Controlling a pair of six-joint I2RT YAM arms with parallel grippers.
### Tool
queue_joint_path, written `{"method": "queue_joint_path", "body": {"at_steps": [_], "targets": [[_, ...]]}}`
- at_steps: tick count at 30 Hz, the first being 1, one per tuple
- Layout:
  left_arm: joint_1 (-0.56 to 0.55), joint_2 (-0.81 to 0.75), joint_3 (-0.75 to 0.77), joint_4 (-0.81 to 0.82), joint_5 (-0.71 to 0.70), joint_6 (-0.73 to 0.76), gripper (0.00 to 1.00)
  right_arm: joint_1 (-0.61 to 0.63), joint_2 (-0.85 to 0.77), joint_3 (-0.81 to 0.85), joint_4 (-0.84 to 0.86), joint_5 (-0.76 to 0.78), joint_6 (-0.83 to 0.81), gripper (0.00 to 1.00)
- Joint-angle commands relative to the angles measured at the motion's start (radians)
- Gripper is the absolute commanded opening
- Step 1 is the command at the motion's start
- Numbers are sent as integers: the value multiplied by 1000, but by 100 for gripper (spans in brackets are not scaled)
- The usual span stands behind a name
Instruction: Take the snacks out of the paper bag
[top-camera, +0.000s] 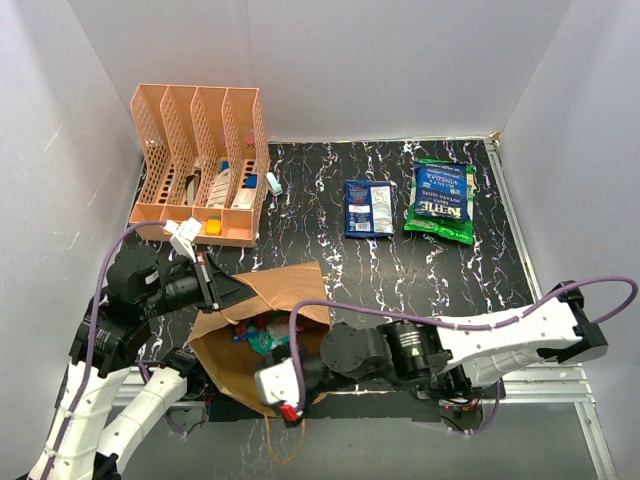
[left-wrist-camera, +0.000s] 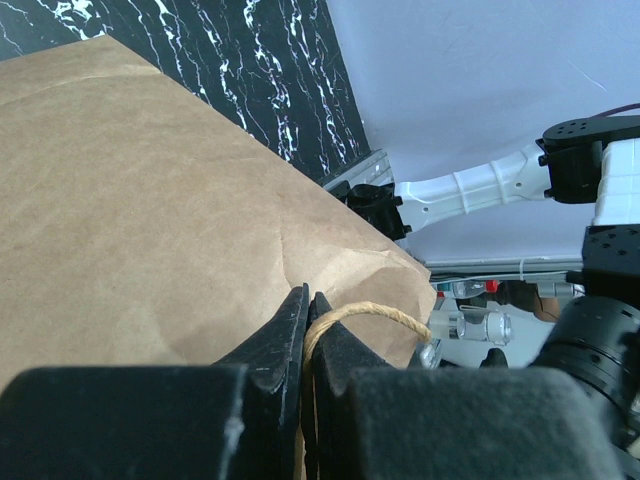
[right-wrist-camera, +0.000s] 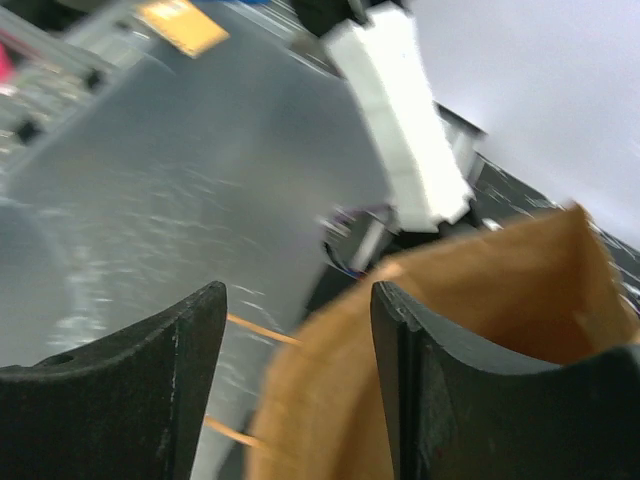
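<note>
The paper bag (top-camera: 280, 290) lies open-mouthed near my bases. My left gripper (left-wrist-camera: 308, 300) is pressed together on its twisted handle (left-wrist-camera: 370, 312). My right gripper (right-wrist-camera: 298, 290) stands spread at the bag's near edge, nothing pinched. Inside are teal and red snacks (top-camera: 262, 338). A green packet (top-camera: 440, 202) and a blue packet (top-camera: 368, 208) lie on the table (top-camera: 420, 275), well apart from the bag.

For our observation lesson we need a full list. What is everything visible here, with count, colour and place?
paper bag: one, brown, near middle
snacks: number unclear, teal and red, inside paper bag
blue packet: one, dark blue, far middle
green bag: one, green, right of blue packet
file organizer: one, orange, far left
small item: one, white, beside file organizer
table: one, black marbled
left gripper: one, black, fingers shut on paper bag handle
right gripper: one, black, fingers apart beside paper bag
</note>
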Motion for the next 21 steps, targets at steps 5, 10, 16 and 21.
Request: {"method": "queue_joint_path", "body": {"at_steps": [5, 10, 16, 21], "targets": [[-4, -55, 27, 1, 9, -26, 0, 159, 177, 41, -124, 456, -195, 54], [-3, -66, 43, -20, -10, -43, 0, 144, 219, -6, -93, 569, -210, 54], [-3, -69, 92, -107, -40, -38, 0, 110, 236, -60, -128, 542, -204, 62], [-3, -66, 134, -133, -44, -38, 0, 56, 297, -38, -200, 557, -222, 65]]}}
